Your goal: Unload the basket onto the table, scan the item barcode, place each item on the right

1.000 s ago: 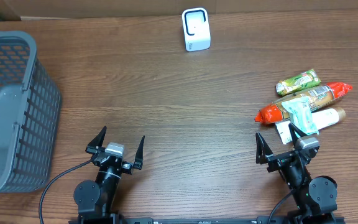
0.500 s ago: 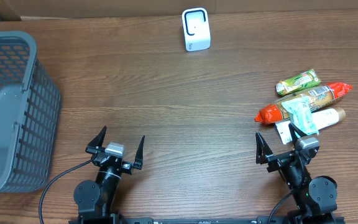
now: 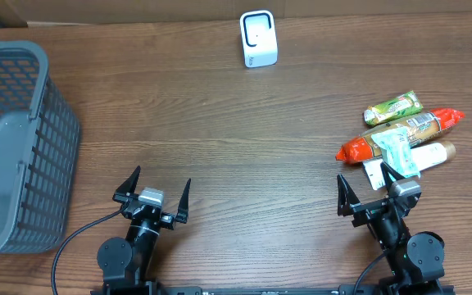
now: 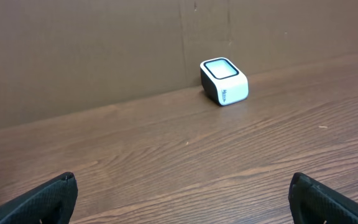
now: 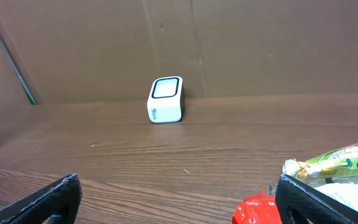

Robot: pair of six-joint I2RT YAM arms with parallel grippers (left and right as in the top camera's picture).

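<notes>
At the right side of the bench, the items lay bunched in a pile. A green packet sat farthest out and a red packet just beside it. A pale pouch lay across the red one, and a white tube sat on the near side. None of them was lifted; all rested in the pile. The right tool hovered just beside the pile's near end with its jaws spread wide and nothing between them. From overhead one finger overlapped a white item at the pile's edge, and whether it touched could not be told. In the right wrist view the red and green packets peeked in at the lower right. The scanner stood upright at the far edge, against the cardboard wall and well apart from the pile, with both wrist cameras looking toward it. The left tool hovered at the near edge, equally wide open and empty. Off at the left edge stood a grey basket.
</notes>
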